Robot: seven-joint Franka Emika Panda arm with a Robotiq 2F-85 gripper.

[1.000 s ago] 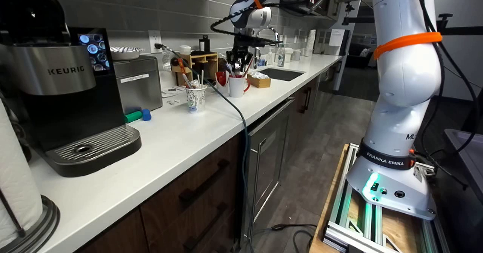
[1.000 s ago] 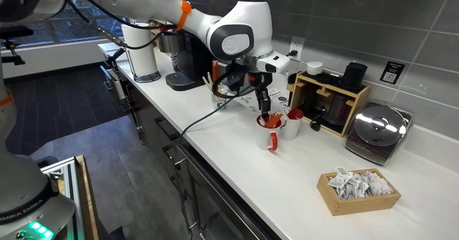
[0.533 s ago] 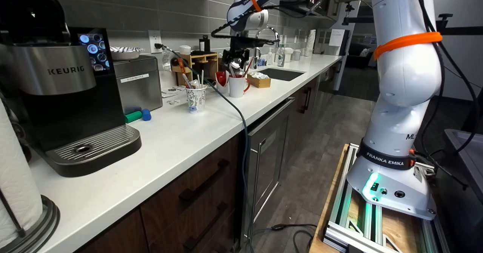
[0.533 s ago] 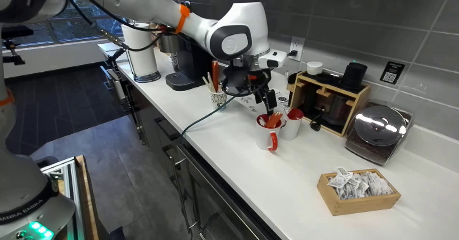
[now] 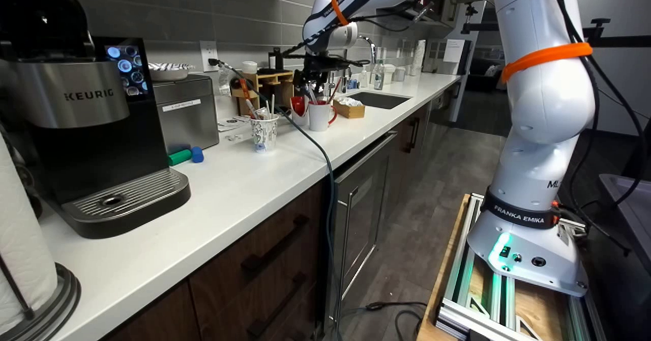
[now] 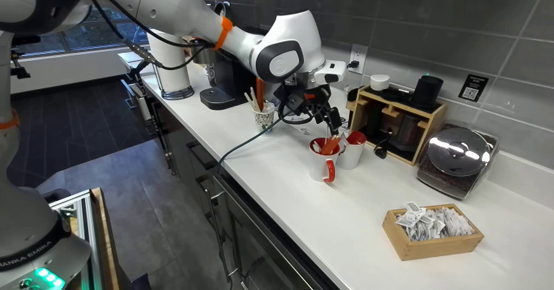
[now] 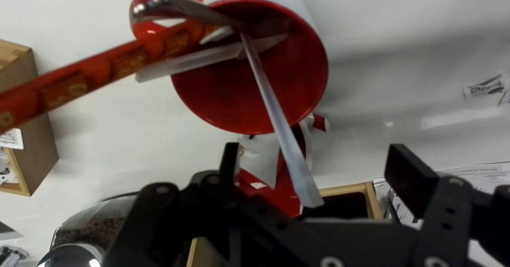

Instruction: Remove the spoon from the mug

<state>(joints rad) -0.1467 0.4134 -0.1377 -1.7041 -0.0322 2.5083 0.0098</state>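
The white mug with red inside stands upright on the counter in both exterior views (image 5: 319, 118) (image 6: 321, 169) and fills the wrist view's upper middle (image 7: 223, 95). A long pale handle (image 7: 279, 119) rises from it to between my fingers, touching neither. A shiny metal utensil handle (image 7: 179, 7) leans over the mug's red handle. The lower ends are hidden, so I cannot tell which is the spoon. An orange packet (image 7: 91, 73) and a flat white stick (image 7: 187, 63) also stick out. My gripper (image 7: 314, 153) (image 6: 334, 125) is open and empty, tilted just above the mug.
A second white-and-red mug (image 6: 351, 156) stands right beside, toward the wall. A wooden organizer (image 6: 426, 127), a tilted glass jar (image 6: 454, 164) and a box of packets (image 6: 433, 246) stand nearby. A patterned cup of sticks (image 5: 264, 133) and a coffee maker (image 5: 117, 152) are farther along.
My gripper has shifted toward the wall side over the mug and tilted more, and its height has stayed about the same. The mug and its contents stay in place.
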